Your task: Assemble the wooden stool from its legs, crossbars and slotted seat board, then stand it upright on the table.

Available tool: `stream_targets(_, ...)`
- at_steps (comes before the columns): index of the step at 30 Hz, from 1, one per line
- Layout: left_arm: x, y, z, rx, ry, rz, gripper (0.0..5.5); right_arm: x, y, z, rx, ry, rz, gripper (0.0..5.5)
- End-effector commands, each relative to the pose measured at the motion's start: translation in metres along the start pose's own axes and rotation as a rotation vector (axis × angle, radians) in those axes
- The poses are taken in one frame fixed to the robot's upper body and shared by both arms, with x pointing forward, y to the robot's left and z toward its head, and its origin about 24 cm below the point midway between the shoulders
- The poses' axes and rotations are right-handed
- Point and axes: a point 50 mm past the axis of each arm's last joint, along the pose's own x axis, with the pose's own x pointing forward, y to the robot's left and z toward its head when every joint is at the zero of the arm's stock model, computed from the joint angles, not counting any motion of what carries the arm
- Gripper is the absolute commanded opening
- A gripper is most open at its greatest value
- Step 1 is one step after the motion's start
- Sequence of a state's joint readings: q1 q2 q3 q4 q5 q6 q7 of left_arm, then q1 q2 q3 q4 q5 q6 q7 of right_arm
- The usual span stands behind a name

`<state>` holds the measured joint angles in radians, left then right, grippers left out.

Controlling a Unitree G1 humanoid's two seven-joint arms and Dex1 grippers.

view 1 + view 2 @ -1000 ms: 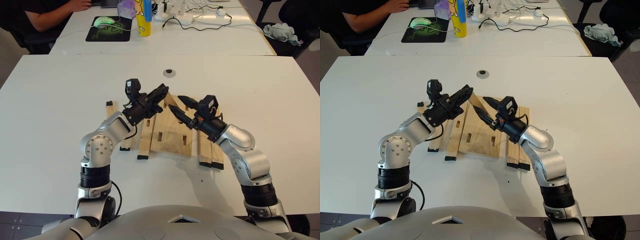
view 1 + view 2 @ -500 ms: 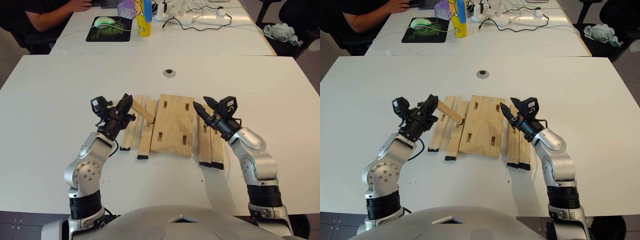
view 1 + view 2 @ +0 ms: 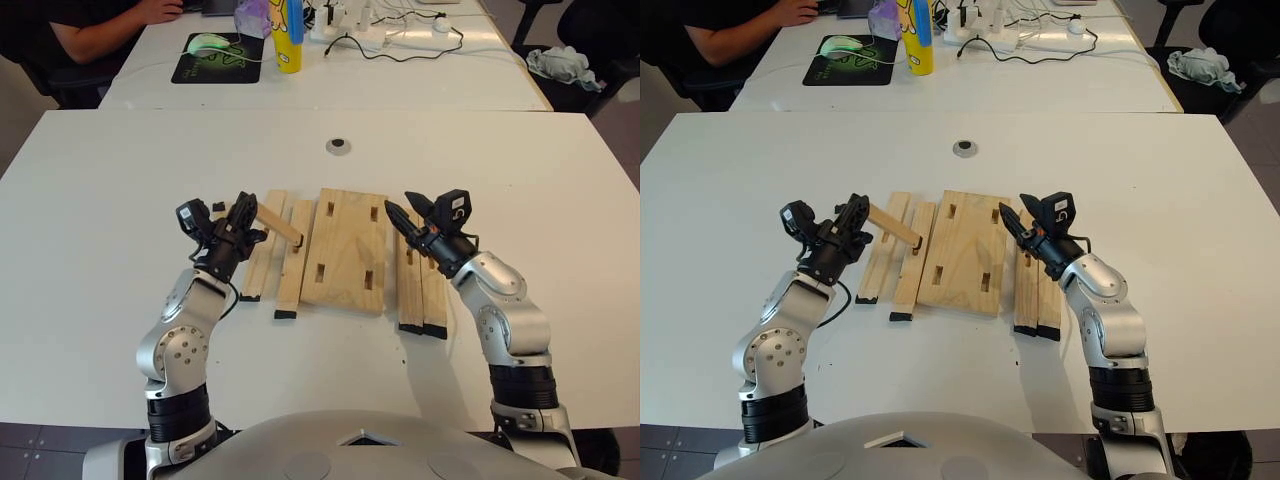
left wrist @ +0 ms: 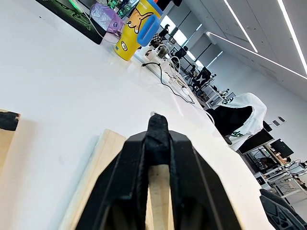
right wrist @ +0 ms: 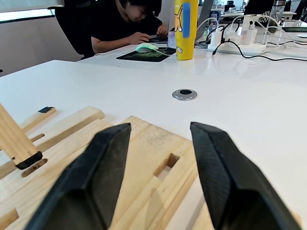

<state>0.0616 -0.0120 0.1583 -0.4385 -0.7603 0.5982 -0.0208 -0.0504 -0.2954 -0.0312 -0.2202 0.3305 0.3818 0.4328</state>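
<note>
**Crossbar in left hand, right hand free: handling notes**

Nearest you, the long parts lie flat on the bench (image 3: 120, 200). The left-side legs (image 3: 290, 285) are just inboard of the left hand (image 3: 243, 212). The right-side legs (image 3: 420, 300) are under the wrist of the right hand (image 3: 398, 204).

The left hand is clenched on one end of a short crossbar (image 3: 280, 228). The bar slants away from the fingers toward the middle of the bench. Its black-tipped free end sits over the inner left-side leg; you cannot tell whether it touches.

The right hand is released, with its fingers spread and nothing between them. It hovers over the right edge of the seat board (image 3: 345, 250), which lies flat between your two hands with four slots facing up.

Handling (judgement):
- **All parts:** They look like plain softwood: light, stiff, dry enough to grip, and not fragile. The tips and slot edges could chip if you lever them.
- **Crossbar:** Held by its end, the narrow bar can pivot in a two-finger pinch. Push it straight in, or retake it nearer the middle.
- **Legs:** Take them across the narrow width, near mid-length.
- **Seat board:** It is the heaviest piece and probably too wide to span. Pinch it by a long edge.

Beyond both hands, a round grommet (image 3: 339, 146) is set in the bench, well apart from the wood.
</note>
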Motion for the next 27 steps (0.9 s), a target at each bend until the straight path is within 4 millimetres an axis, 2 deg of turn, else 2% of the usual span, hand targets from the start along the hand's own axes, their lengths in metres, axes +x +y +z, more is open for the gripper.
stream_targets(1, -0.004, 0.006, -0.004, 0.016, 0.027, 0.042, 0.43, 0.002, 0.001, -0.002, 0.006, 0.017, -0.001, 2.29)
stream_targets(15, -0.001, 0.01, -0.009, 0.075, 0.028, 0.145, 0.43, 0.005, 0.007, 0.0, -0.011, 0.028, 0.028, 2.29)
stream_targets(19, -0.002, 0.012, -0.011, 0.144, 0.047, 0.205, 0.43, 0.004, 0.007, 0.0, -0.022, 0.035, 0.027, 2.29)
stream_targets(27, 0.002, -0.012, -0.027, 0.363, 0.161, 0.166, 0.43, 0.005, 0.018, 0.006, -0.044, 0.051, 0.041, 2.29)
